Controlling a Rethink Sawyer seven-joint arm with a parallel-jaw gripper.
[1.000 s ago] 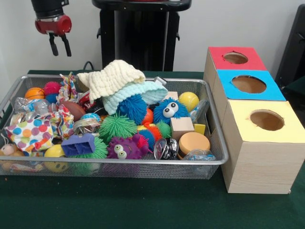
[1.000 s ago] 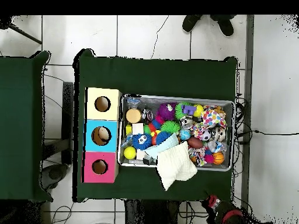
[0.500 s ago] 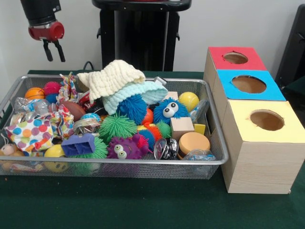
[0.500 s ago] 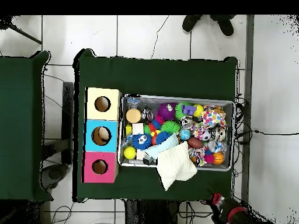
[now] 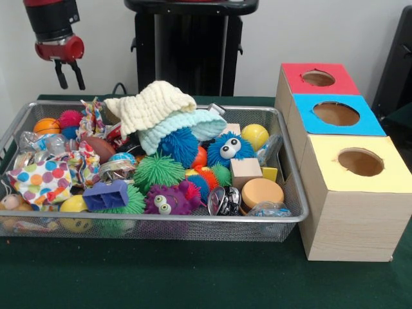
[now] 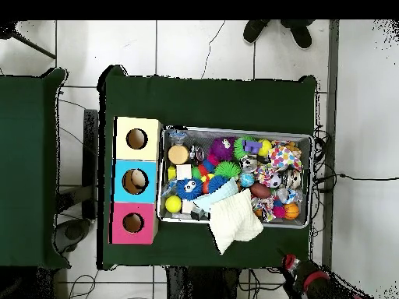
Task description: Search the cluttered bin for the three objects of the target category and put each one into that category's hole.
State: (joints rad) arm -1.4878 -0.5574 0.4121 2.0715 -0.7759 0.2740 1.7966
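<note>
A wire bin [image 5: 291, 217] [image 6: 237, 131] is packed with toys: spiky balls in blue [image 5: 179, 145], green [image 5: 157, 170] and purple with eyes [image 5: 166, 200], a blue furry ball with eyes [image 5: 228, 148], a yellow ball [image 5: 255, 135], wooden blocks [image 5: 245, 171], and a cream cloth [image 5: 152, 103] [image 6: 234, 224] on a pale blue one [image 5: 193, 124]. To the right stand three boxes with holes, topped red [image 5: 318, 78] [image 6: 132, 223], blue [image 5: 336, 114] [image 6: 134, 181] and yellow [image 5: 360, 162] [image 6: 136, 138]. My gripper [image 5: 69, 76] [image 6: 290, 262] hangs open and empty above the bin's far left corner, outside it.
A polka-dot cloth [image 5: 40, 181], a small orange basketball [image 5: 46, 125], a purple block [image 5: 105, 194], a round wooden disc [image 5: 261, 192] and metal pieces [image 5: 224, 200] also lie in the bin. Green cloth [image 5: 193, 277] covers the table. Shoes of a person [image 6: 277, 29] show at the overhead view's top.
The gripper has drifted left and slightly down, staying open and empty. Nothing in the bin has moved.
</note>
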